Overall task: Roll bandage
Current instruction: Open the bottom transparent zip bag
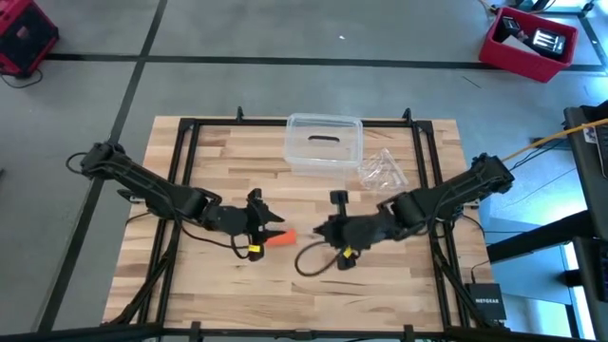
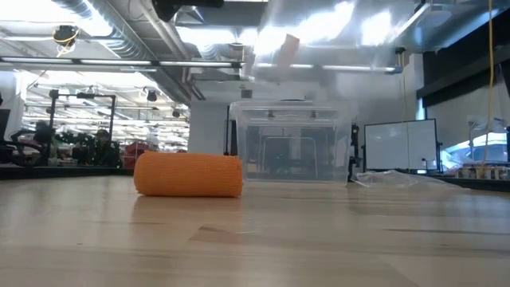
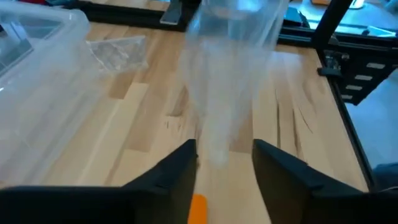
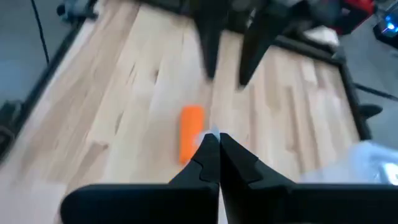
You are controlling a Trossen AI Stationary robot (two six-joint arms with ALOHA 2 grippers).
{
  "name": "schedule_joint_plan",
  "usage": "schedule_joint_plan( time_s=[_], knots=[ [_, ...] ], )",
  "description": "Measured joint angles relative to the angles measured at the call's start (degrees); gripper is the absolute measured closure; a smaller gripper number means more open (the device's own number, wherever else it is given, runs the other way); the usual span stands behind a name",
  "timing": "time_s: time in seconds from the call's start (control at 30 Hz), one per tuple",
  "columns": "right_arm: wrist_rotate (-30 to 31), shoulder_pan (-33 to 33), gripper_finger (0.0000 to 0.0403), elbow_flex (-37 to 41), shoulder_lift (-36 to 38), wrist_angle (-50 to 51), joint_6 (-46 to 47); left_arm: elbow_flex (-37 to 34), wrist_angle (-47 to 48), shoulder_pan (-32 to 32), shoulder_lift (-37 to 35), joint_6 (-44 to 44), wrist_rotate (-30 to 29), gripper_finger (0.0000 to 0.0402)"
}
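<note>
**Wooden table, orange roll lying loose**

Pale wood planks run under me, and on them the bandage [image 2: 189, 174] lies as a small, compact orange roll on its side, ends flat and fabric finely textured. It rests near the table's middle, between my two grippers. My left gripper [image 1: 270, 226] sits just left of it, fingers spread, the roll free on the wood. My right gripper [image 1: 321, 231] moves fast, high over the table, to the right of it, fingers pressed together. Farther back stands a clear plastic box [image 1: 323, 142], a crinkled clear bag [image 1: 384, 171] to its right. Beyond, grey floor and a red bin [image 1: 529, 43].
</note>
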State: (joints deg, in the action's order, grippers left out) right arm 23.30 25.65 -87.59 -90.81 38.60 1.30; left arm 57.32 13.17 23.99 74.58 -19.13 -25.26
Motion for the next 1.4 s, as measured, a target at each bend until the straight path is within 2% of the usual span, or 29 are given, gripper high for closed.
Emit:
schedule_joint_plan(
  time_s=[0.17, 0.3, 0.4, 0.53, 0.77, 1.17, 1.4],
  knots=[
    [4.21, 2.7, 0.0403, 12.93, 0.09, -9.37, 3.23, 0.29, -0.57, 0.37, -0.22, -0.84, -0.02, 0.0225],
    [7.69, 4.46, 0.0403, 24.61, 0.09, -28.36, 1.63, 0.27, -2.76, 0.32, 2.97, -1.15, -0.01, 0.0223],
    [10.03, 5.23, 0.0403, 33.21, 0.03, -42.34, -0.43, 0.29, -7.38, 0.69, 6.9, 2.46, -0.03, 0.0228],
    [9.66, 5.81, 0.0403, 39.67, 0.02, -57.34, -0.06, 0.29, -11.46, 0.88, 12.31, 5.32, 0.04, 0.0235],
    [10.17, 7.08, 0.0403, 40.39, 0.02, -59.05, -0.28, 0.27, -12.35, 0.42, 19.0, 7.18, -0.01, 0.0245],
    [11.05, 6.9, 0.0403, 40.39, 0.02, -59.09, -0.13, 0.27, -11.44, 0.24, 18.72, 7.9, 0.02, 0.0254],
    [10.94, 6.9, 0.0403, 40.41, 0.02, -59.51, 0.73, 0.29, -14.07, 0.19, 19.33, 7.85, 0.46, 0.0254]
  ],
)
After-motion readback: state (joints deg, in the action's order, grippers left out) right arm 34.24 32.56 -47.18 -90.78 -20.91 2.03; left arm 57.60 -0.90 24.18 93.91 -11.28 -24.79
